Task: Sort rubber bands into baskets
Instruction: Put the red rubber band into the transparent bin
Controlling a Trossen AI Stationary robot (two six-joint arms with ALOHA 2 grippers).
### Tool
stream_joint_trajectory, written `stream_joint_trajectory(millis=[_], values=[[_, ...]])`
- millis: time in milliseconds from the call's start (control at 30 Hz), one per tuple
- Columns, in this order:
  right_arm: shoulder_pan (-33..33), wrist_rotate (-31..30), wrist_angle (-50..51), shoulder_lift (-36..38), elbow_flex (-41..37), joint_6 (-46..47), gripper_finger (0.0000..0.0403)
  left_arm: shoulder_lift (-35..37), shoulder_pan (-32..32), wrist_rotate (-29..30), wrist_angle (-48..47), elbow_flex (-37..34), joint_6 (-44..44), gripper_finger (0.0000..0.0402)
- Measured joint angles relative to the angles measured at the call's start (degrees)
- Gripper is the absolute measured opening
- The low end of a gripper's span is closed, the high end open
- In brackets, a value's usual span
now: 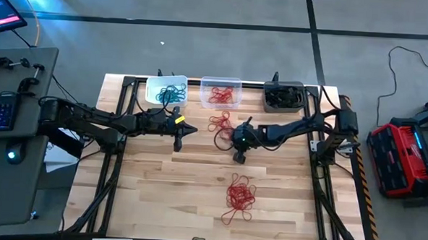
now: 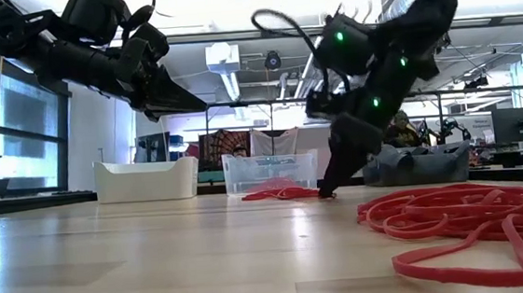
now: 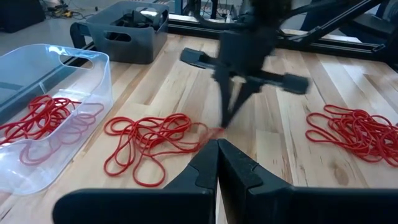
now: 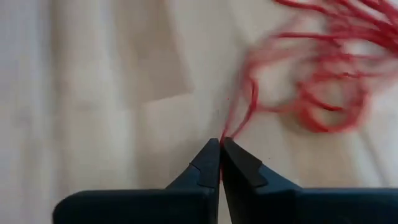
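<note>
- Rubber bands: a loose red bunch (image 1: 221, 124) lies on the wooden table (image 1: 160, 197) just below the clear basket (image 1: 220, 92) in the upper middle of the high view; a second, larger red pile (image 1: 240, 197) sits lower, near the centre-bottom of the table, well apart from the first
- More red bands lie inside the clear basket, teal bands (image 1: 173, 94) fill part of the white basket (image 1: 158, 83) to its left, and dark bands are in the dark grey basket (image 1: 283, 95) to its right
- The three baskets stand in a row along the top edge of the table
- The right gripper (image 4: 220, 144) points down at the table at the edge of the upper red bunch; its fingers are pressed together on a red strand, which runs up from the tips into the bunch in the right wrist view
- The left gripper (image 1: 185, 129) hovers left of centre, above the table, tips pointing toward the red bunch; its fingers are closed with nothing between them
</note>
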State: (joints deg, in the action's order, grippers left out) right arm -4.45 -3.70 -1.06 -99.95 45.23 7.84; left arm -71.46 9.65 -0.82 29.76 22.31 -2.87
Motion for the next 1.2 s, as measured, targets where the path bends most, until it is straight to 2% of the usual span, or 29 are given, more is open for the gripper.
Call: stream_joint_trajectory(millis=[300, 633, 833, 1100, 1200], values=[[4.92, -0.86, 12.14, 0.19, 12.11, -0.88, 0.0, 0.0, 0.0, 0.01, -0.3, 0.0, 0.0, 0.0], [8.12, -11.97, 23.2, 0.29, 25.95, -4.68, 0.0, 0.0, 0.0, 0.0, -0.35, 0.0, 0.02, 0.0], [5.8, -18.88, 24.39, 0.32, 31.97, -10.41, 0.0, 0.0, 0.02, 0.0, -0.35, 0.0, 0.02, 0.0], [-2.59, -19.66, 23.54, 0.36, 36.2, -20.12, 0.0, 0.0, 0.0, 0.02, -0.39, 0.0, 0.0, 0.0], [-6.68, -18.17, 22.29, 0.36, 36.46, -21.94, 0.0, 0.0, 0.01, 0.0, -0.43, 0.0, 0.01, 0.0]])
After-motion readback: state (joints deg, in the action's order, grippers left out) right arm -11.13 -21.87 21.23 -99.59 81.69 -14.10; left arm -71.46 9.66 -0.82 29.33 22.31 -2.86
